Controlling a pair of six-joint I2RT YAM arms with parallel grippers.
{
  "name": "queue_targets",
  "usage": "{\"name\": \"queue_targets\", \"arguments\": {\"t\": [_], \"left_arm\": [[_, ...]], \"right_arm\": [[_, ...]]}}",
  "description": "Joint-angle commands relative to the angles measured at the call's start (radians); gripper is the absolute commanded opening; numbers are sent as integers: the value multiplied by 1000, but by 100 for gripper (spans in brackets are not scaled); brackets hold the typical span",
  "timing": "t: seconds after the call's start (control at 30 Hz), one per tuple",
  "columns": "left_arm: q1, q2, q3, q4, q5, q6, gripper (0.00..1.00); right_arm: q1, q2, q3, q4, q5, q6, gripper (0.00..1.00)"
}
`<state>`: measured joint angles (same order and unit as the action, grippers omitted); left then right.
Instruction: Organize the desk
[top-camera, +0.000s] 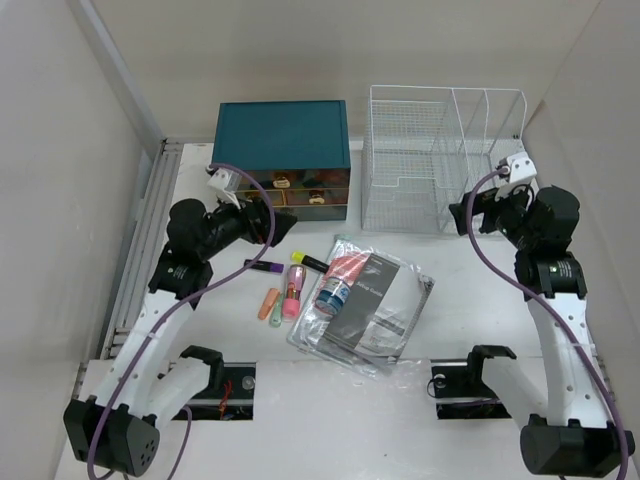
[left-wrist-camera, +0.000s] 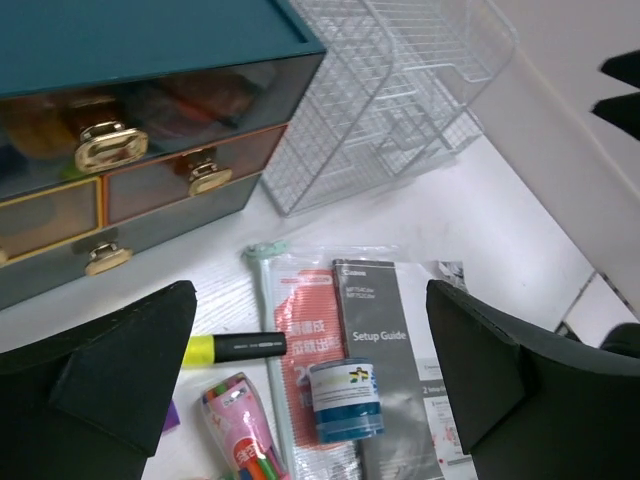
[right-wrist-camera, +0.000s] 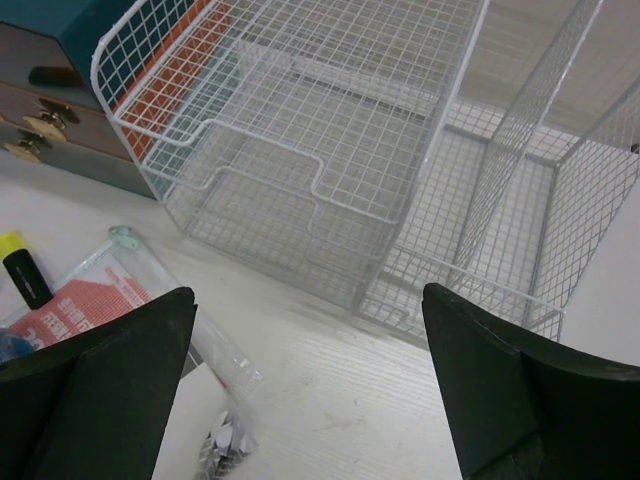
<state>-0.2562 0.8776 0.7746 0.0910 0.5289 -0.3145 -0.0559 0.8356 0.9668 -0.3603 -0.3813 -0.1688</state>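
While both stand wide open and empty, we hold the left gripper (left-wrist-camera: 310, 375) over the booklet (left-wrist-camera: 385, 360) and highlighter (left-wrist-camera: 235, 348), and the right gripper (right-wrist-camera: 310, 385) before the wire rack (right-wrist-camera: 330, 150). The desk (top-camera: 480, 290) spreads beneath, bare right of the booklet. Only the left wrist view lets us read "Setup Guide".

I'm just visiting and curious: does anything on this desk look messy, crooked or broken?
Nothing looks spilled or broken. A clear pouch of booklets lies askew in the middle of the desk, a small blue-and-white container on it, with highlighters scattered at odd angles beside it.
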Motion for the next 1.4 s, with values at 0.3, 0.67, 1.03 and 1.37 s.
{"name": "queue_targets", "arguments": {"t": [0.3, 0.67, 1.03, 1.37], "left_arm": [[-138, 96, 65, -63, -6, 72, 100], [-336, 251, 65, -63, -55, 115, 99], [-528, 325, 65, -40, -121, 167, 82], [-618, 386, 75, -20, -110, 178, 65]], "right_arm": [[-36, 69, -56, -77, -227, -60, 100], [-36, 86, -257, 110, -300, 115, 73], [24, 216, -274, 35, -384, 169, 76], [133, 333, -197, -45, -180, 276, 73]]}}
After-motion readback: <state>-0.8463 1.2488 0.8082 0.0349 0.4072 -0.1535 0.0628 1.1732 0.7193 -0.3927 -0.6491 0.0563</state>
